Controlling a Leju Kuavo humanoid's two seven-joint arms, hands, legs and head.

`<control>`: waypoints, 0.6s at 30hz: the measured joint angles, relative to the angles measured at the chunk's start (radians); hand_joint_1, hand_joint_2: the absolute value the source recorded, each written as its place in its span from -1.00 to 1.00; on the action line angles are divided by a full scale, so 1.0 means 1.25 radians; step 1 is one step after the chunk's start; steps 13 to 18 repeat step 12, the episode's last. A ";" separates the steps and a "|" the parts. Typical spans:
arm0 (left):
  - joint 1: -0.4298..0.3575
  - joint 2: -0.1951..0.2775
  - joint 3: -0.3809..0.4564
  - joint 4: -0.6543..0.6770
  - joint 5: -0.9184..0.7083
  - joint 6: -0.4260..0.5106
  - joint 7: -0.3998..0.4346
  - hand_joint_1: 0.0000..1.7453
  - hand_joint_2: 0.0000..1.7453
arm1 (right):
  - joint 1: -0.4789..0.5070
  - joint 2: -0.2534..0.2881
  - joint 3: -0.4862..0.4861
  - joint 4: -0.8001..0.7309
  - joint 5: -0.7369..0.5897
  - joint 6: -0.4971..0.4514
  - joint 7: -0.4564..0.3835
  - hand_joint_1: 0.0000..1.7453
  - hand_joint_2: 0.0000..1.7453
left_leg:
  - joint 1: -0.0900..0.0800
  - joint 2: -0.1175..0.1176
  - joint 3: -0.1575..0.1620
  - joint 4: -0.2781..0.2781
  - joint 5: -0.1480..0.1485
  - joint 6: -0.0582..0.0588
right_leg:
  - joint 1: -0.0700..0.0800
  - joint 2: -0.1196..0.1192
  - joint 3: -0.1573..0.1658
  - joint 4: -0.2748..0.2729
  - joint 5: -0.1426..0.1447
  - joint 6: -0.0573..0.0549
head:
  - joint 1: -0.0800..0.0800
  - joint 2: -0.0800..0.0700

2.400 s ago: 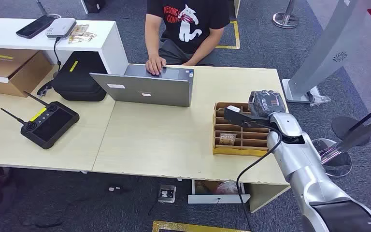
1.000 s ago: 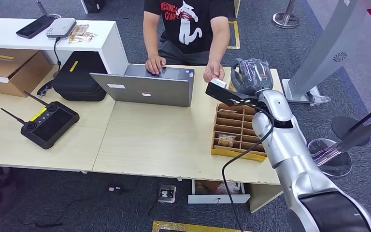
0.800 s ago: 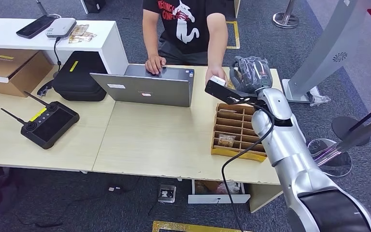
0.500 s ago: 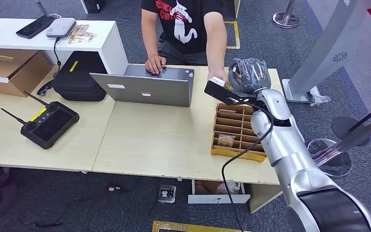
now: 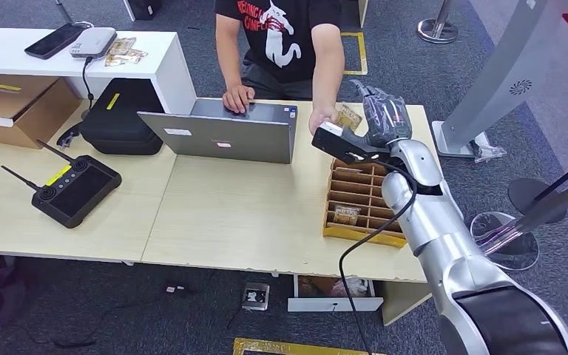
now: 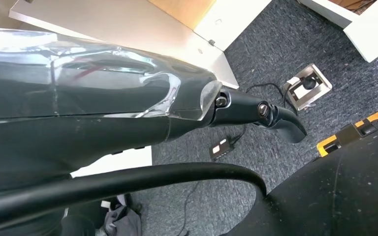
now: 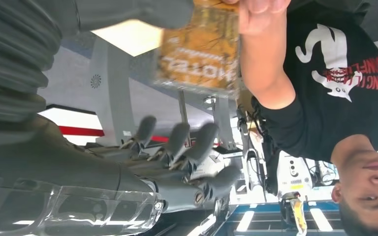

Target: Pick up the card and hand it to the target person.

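On the left of the pale wooden table (image 5: 251, 214) lies a black remote controller (image 5: 74, 188) with two antennas, beside a black carry case (image 5: 122, 118). Further right an open grey laptop (image 5: 225, 132) stands with the person's hand (image 5: 237, 98) resting on its keyboard. Right of that, the person's other hand (image 5: 324, 118) pinches the card (image 5: 349, 117), an orange-brown one marked HOTEL, at its edge. The right hand (image 5: 384, 115) is raised just beside the card with fingers (image 7: 177, 135) spread apart; whether its thumb (image 7: 133, 11) touches the card is hard to tell. Below it sits the wooden divider box (image 5: 366, 201), cards in some slots.
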 joint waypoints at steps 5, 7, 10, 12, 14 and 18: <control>0.000 0.000 0.000 0.000 0.000 0.002 0.001 -1.00 1.00 | 0.001 -0.003 0.000 -0.001 -0.025 0.004 -0.010 -1.00 1.00 | 0.000 0.000 0.000 0.000 0.000 0.000 | 0.000 0.000 0.000 0.000 0.000 0.000 | 0.000 0.000; 0.001 0.000 0.000 0.000 0.000 0.007 0.002 -1.00 1.00 | 0.004 -0.009 0.000 -0.012 -0.047 0.017 -0.018 -1.00 1.00 | 0.000 0.000 0.000 0.000 0.000 0.000 | 0.000 0.000 0.000 0.000 0.000 0.000 | 0.000 0.000; 0.001 0.000 0.000 0.000 0.000 0.010 0.003 -1.00 1.00 | 0.017 -0.027 0.000 -0.047 -0.092 0.054 -0.037 -1.00 1.00 | 0.000 0.000 0.000 0.000 0.000 0.000 | 0.000 0.000 0.000 0.000 0.000 0.000 | 0.000 0.000; 0.001 0.000 0.000 0.000 0.000 0.009 0.003 -1.00 1.00 | 0.028 -0.040 0.000 -0.071 -0.120 0.080 -0.049 -1.00 1.00 | 0.000 0.000 0.000 0.000 0.000 0.000 | 0.000 0.000 0.000 0.000 0.000 0.000 | 0.000 0.000; 0.001 0.000 0.000 0.000 0.000 0.009 0.003 -1.00 1.00 | 0.028 -0.040 0.000 -0.071 -0.120 0.080 -0.049 -1.00 1.00 | 0.000 0.000 0.000 0.000 0.000 0.000 | 0.000 0.000 0.000 0.000 0.000 0.000 | 0.000 0.000; 0.001 0.000 0.000 0.000 0.000 0.009 0.003 -1.00 1.00 | 0.028 -0.040 0.000 -0.071 -0.120 0.080 -0.049 -1.00 1.00 | 0.000 0.000 0.000 0.000 0.000 0.000 | 0.000 0.000 0.000 0.000 0.000 0.000 | 0.000 0.000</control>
